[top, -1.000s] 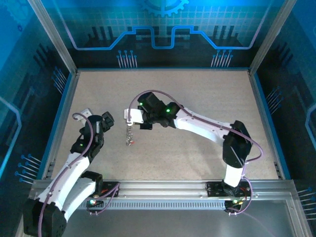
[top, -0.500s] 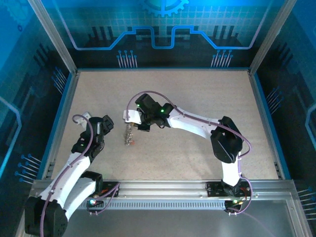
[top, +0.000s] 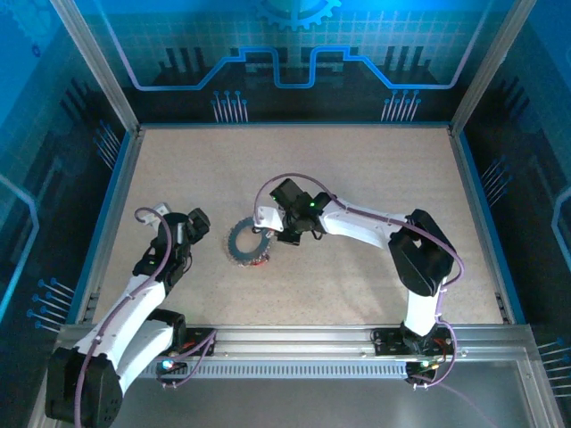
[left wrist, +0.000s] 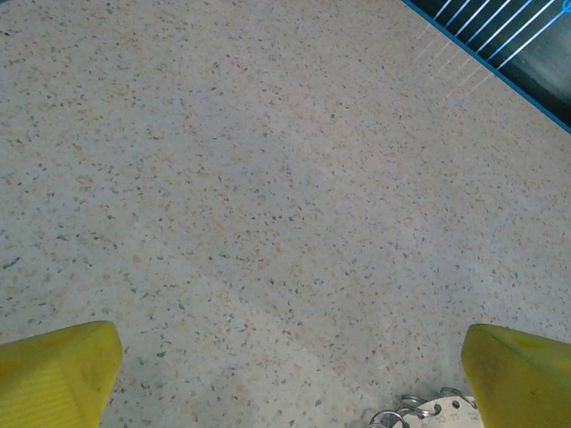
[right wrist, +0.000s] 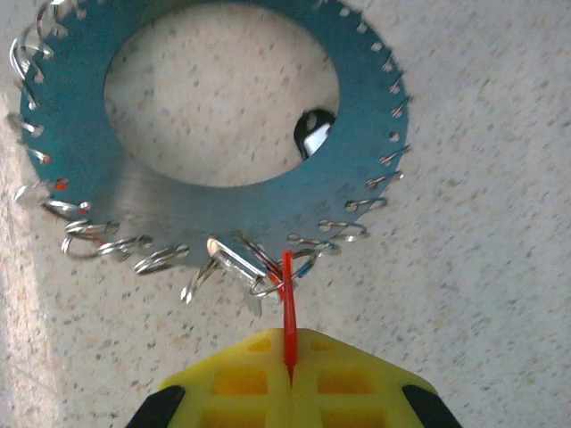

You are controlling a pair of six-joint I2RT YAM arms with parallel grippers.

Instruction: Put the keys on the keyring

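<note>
Red key (right wrist: 287, 308) clamped tight in right gripper (right wrist: 290, 357), tip at 6 o'clock rim of keyring (right wrist: 223, 201) — left gripper (left wrist: 285, 383) spread wide, holding nothing.

Left arm (top: 134, 299): folded, left gripper (left wrist: 290, 334) held wide apart.
Right arm (top: 366, 228): extended leftward, right gripper (right wrist: 288, 343) pinched tight on red key (right wrist: 286, 294).
</note>
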